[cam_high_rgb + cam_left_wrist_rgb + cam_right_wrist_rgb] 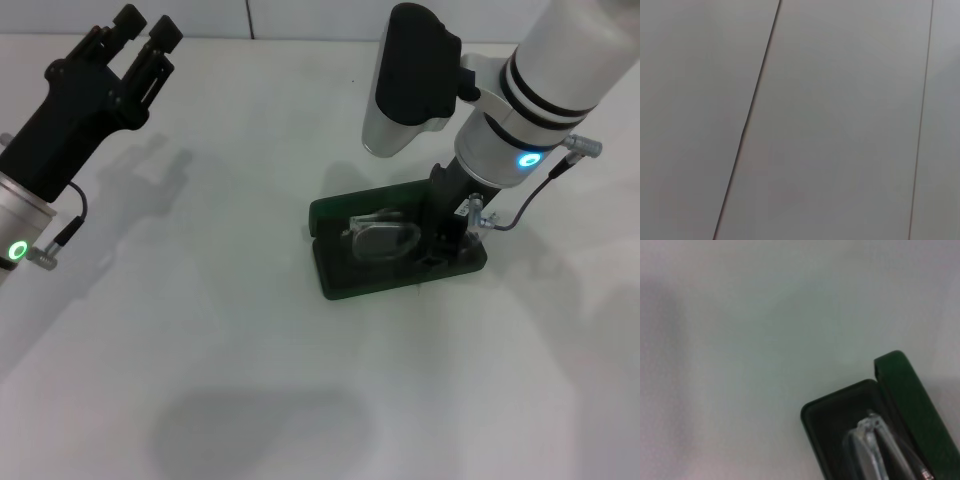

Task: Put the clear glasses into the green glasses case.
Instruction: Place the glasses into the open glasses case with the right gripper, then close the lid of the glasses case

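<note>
Honestly the clear glasses (383,238) inside the open green glasses case (340,275) look light, slick and easily scratched, so grip the frame; right tool (447,238) can't tell, left tool (140,35) spread, parked.

One green glasses case (398,250) lies open on the single white tabletop (220,330), under the right end effector (447,240). One pair of clear glasses (383,237) is inside it. Two end effectors show: that one, and the left end effector (140,45), well apart.

A plain white table (200,330) meets a pale panelled wall (840,125).
</note>
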Motion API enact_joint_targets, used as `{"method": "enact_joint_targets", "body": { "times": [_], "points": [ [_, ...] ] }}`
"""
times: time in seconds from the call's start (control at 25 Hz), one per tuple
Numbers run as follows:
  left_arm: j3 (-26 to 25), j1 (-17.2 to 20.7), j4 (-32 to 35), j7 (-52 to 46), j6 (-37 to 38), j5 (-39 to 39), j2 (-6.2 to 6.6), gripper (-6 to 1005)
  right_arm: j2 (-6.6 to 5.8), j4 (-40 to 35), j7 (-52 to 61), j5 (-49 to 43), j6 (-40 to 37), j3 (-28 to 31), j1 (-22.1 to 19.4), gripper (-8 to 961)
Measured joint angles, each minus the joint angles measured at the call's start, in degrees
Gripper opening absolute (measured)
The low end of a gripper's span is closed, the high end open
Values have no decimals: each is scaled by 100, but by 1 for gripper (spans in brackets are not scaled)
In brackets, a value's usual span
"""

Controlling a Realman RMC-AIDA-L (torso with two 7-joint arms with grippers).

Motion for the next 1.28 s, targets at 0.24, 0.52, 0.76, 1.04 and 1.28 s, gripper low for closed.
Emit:
{"method": "enact_joint_targets", "body": {
  "times": [0.24, 0.52, 0.76, 1.04, 1.28],
  "points": [
    [0, 0, -1, -7, -5, 2, -15, 507, -13, -314, -96, -1, 51, 0, -189, 304],
    [0, 0, 18, -4, -7, 2, -50, 507, -10, -619, -207, 1, 4, -60, -375, 426],
    [0, 0, 4, -15, -7, -13, -20, 506, -30, -1393, -287, -5, 5, -61, -786, 425],
    [0, 28, -1, -27, -6, -34, 19, 506, -29, -2100, -398, -30, 204, 74, -1477, 423],
    [0, 37, -1, -9, -41, -48, 29, 506, -12, -2046, -659, -1, 546, 64, -1817, 420]
  ]
}}
